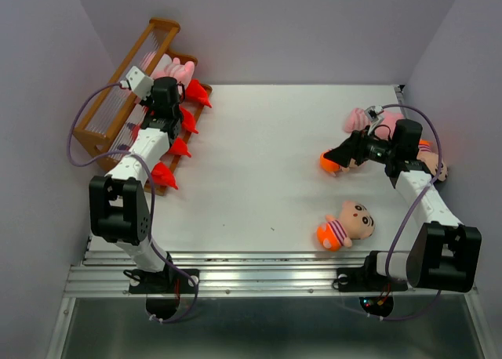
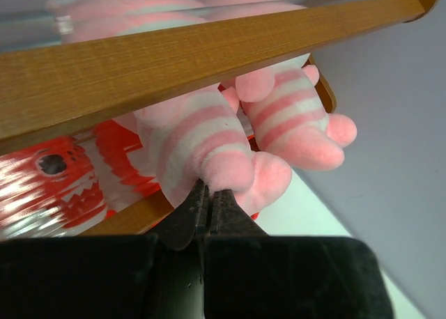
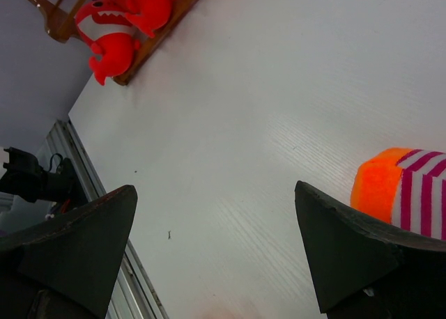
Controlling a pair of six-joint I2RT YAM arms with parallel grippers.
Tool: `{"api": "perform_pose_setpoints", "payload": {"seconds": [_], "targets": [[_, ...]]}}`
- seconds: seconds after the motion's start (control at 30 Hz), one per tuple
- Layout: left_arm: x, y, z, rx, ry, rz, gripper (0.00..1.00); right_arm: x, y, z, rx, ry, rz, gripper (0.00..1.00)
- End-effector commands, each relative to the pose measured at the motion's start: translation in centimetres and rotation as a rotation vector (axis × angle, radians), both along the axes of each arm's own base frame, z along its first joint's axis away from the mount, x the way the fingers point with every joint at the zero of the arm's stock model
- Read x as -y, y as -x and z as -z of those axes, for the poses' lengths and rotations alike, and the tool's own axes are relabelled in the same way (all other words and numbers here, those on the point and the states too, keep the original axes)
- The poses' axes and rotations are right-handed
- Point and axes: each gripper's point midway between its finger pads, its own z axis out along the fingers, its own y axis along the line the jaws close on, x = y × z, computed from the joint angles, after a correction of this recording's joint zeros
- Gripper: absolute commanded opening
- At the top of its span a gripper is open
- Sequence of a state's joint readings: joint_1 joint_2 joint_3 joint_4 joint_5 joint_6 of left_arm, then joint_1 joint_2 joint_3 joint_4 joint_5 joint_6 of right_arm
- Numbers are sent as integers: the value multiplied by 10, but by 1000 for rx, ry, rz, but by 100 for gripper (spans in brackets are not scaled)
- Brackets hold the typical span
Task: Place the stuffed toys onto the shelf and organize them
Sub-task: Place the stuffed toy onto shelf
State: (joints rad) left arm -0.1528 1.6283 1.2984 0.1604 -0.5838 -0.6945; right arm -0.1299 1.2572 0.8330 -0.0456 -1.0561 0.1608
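Note:
The shelf (image 1: 163,26) stands at the far left, its wooden bar (image 2: 174,61) close in the left wrist view. Several red monsters (image 1: 188,122) line its lowest tier. Two pink striped pigs (image 2: 209,141) lie on the tier above. My left gripper (image 1: 168,83) (image 2: 209,191) is shut, its tips pressed against the nearer pig's foot. My right gripper (image 1: 339,154) (image 3: 214,188) stands open well above the table, beside the orange bottom of a boy doll (image 1: 328,164) (image 3: 397,190). A third pig (image 1: 359,120) lies behind that arm. Another boy doll (image 1: 351,222) lies near the front.
A further doll (image 1: 436,169) shows partly under the right arm. Grey walls close in the table on the left, back and right. A ribbed metal rail (image 1: 259,273) runs along the near edge between the arm bases.

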Motion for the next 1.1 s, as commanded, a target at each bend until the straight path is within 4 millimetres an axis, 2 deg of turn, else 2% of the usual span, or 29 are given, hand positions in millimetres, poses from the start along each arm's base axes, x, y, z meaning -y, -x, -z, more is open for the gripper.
{"api": "perform_pose_setpoints", "payload": {"seconds": [0.0, 0.3, 0.33, 0.37, 0.4, 0.5, 0.53, 0.7, 0.8, 0.9, 0.93, 1.0, 1.03, 1.07], "targets": [[-3, -2, -5, 28, -1, 0, 0, 0, -1, -17, 70, 8, -16, 100], [-1, 6, 10, 13, 19, 11, 0, 0, 0, -17, 71, 8, -17, 100], [0, 5, 11, 12, 20, 14, 3, 0, 0, -17, 69, 9, -16, 100], [0, 5, 11, 11, 21, 15, 6, 0, 0, -17, 71, 9, -17, 100], [1, 5, 12, 9, 24, 21, 15, 1, -1, -17, 71, 10, -15, 100], [3, 5, 14, 5, 28, 31, 26, 1, -1, -17, 72, 12, -14, 100], [3, 5, 14, 6, 29, 34, 34, 1, -1, -17, 70, 12, -14, 100], [5, 8, 11, 13, 39, 46, 53, 1, -1, -17, 73, 12, -16, 100], [6, 12, 8, 18, 46, 50, 71, 1, 0, -17, 73, 13, -16, 100], [8, 15, 1, 33, 56, 64, 79, 1, -1, -18, 76, 14, -15, 100], [10, 16, 0, 37, 62, 74, 86, 1, 0, -17, 74, 14, -15, 100], [12, 19, -8, 55, 70, 90, 90, 1, -1, -18, 77, 15, -15, 100], [13, 20, -10, 59, 72, 96, 98, 1, 0, -18, 75, 14, -15, 100], [14, 21, -12, 63, 74, 101, 99, 1, -1, -18, 75, 15, -13, 100]]}}
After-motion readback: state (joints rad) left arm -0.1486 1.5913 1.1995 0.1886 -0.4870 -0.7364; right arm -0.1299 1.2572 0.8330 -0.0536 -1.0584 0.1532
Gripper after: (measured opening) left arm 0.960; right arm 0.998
